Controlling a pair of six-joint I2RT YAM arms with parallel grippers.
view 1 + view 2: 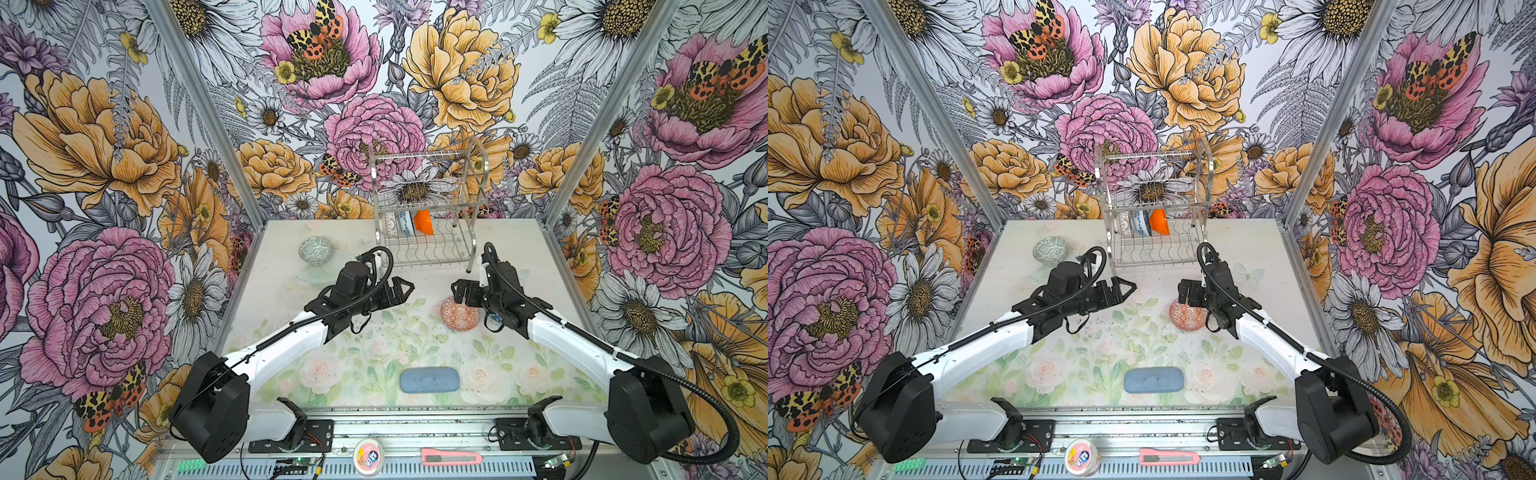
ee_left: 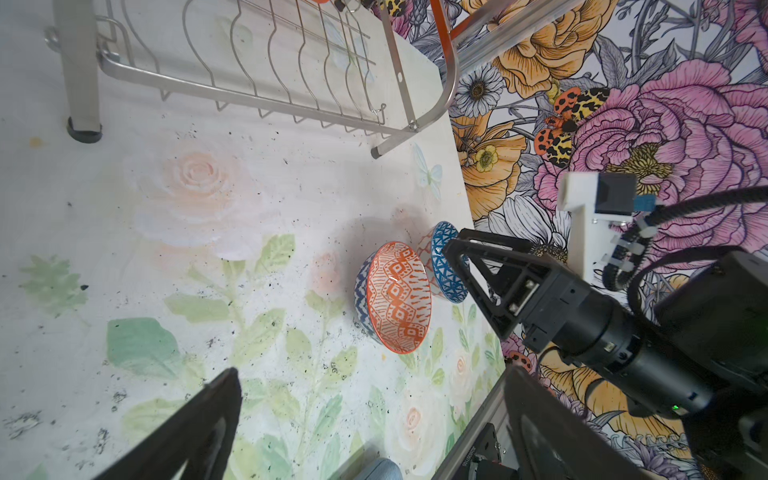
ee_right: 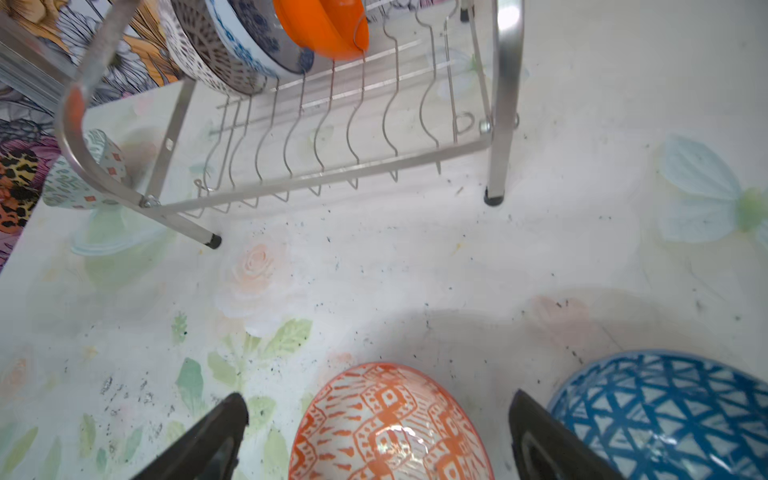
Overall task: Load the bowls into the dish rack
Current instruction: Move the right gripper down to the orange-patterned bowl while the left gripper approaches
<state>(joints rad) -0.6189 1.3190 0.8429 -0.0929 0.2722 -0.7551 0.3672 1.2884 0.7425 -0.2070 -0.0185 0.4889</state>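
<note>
Flowered worktop (image 1: 415, 345) carries the orange-and-white bowl (image 3: 390, 424) between the prongs of the wide-open, empty right tool (image 3: 378, 397), so it should probably close squarely on the rim, lift clear of the blue bowl (image 3: 665, 415) just beside it, and stand the bowl in a free lower slot of the rack (image 1: 428, 249), while the left tool (image 1: 401, 286) hangs open, empty.

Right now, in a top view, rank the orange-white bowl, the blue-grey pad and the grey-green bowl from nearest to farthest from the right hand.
From the right hand:
1. orange-white bowl: right under the hand, right of centre.
2. blue-grey pad: front centre of the table.
3. grey-green bowl: back left, across the table.
</note>
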